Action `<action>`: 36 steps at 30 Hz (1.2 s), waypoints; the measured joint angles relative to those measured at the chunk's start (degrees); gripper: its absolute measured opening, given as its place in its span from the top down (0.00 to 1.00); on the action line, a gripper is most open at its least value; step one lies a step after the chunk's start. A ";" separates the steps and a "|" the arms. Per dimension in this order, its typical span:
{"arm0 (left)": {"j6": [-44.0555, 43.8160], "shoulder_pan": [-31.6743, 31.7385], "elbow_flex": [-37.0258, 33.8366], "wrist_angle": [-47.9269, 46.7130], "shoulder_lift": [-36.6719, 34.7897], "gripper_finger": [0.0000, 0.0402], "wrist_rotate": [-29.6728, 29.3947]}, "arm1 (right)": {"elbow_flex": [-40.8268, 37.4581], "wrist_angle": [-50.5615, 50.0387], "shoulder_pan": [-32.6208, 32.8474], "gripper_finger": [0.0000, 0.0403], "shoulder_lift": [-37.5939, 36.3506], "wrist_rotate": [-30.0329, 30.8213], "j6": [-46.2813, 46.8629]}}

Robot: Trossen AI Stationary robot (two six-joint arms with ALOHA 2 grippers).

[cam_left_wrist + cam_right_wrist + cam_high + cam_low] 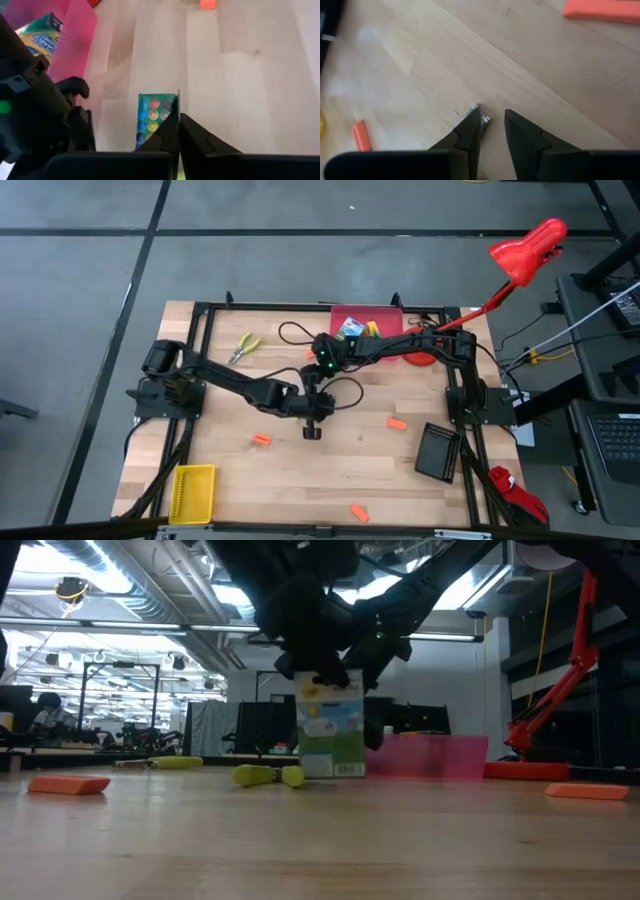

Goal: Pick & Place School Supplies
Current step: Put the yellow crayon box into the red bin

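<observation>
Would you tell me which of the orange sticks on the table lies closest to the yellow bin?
The orange stick left of centre, diagonally up from the yellow bin; every other one lies well to its right.

light: bright overhead (ceiling strips glare in low view) | wrist views: soft, blurred

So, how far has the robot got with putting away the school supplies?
Done: a crayon box lies in the red bin. In hand: the left gripper pinches a second box; the right gripper is open, empty. Left: pliers and orange sticks on the table.
</observation>
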 joint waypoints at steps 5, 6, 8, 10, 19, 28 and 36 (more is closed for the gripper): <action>-3.00 -2.95 0.00 -2.46 -2.49 0.99 -2.20 | -0.04 2.22 0.69 0.77 -0.89 0.13 0.15; -3.41 -3.61 0.00 -2.88 -3.00 0.99 -3.03 | 0.03 3.98 0.86 0.77 -1.16 0.34 0.13; -4.43 -4.76 0.00 -3.99 -3.74 0.99 -4.12 | -0.02 4.73 0.92 0.77 -2.13 0.45 0.07; -5.55 -5.93 0.00 -4.95 -4.46 0.99 -4.61 | 0.06 7.45 1.10 0.77 -2.54 0.81 0.22; -12.28 -11.44 0.07 -6.70 -7.59 0.99 -9.83 | 0.00 9.92 2.55 0.77 -7.22 5.65 -1.73; -19.23 -16.05 0.07 -12.69 -9.20 0.99 -14.99 | 0.00 9.82 3.39 0.77 -13.39 8.60 -5.43; -22.30 -17.55 0.07 -16.54 -9.30 0.99 -19.25 | 0.00 8.44 5.21 0.77 -21.30 9.39 -9.10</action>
